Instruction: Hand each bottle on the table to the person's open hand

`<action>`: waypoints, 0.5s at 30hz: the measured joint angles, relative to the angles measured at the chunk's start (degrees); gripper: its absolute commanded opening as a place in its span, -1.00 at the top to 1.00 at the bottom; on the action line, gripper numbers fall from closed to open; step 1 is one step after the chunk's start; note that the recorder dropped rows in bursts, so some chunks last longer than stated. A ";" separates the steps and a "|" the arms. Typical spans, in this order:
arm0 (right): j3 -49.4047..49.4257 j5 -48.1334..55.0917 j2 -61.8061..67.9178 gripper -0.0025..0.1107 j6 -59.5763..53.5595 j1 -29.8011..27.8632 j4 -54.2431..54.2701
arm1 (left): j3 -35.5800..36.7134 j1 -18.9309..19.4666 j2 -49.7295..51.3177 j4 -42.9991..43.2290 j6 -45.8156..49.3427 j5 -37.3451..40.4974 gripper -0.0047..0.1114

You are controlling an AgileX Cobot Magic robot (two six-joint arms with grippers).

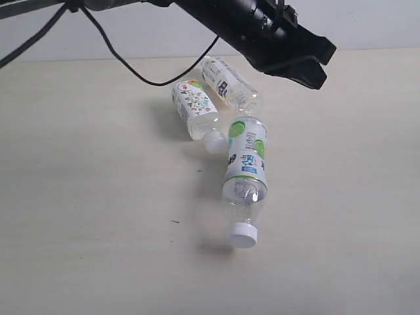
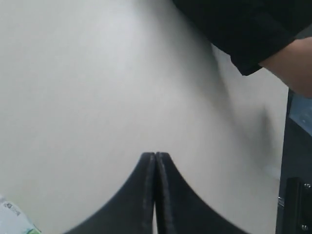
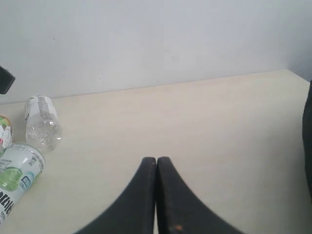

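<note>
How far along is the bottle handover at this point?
Done: nothing the frames can confirm. In hand: nothing; the left end effector and the right end effector are both shut and empty. Left: three bottles lie on the table, the doodle-labelled bottle, the text-labelled bottle and the green-and-white bottle. A person's forearm shows in the left wrist view, but no open hand.

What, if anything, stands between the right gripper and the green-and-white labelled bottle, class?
Nothing visible does. In the right wrist view only bare table lies between the shut right gripper and the green-and-white labelled bottle.
</note>
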 measured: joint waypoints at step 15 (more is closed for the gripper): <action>0.00 0.00 0.00 0.96 0.00 0.00 0.00 | 40.64 11.61 -28.34 -33.99 43.58 -12.74 0.92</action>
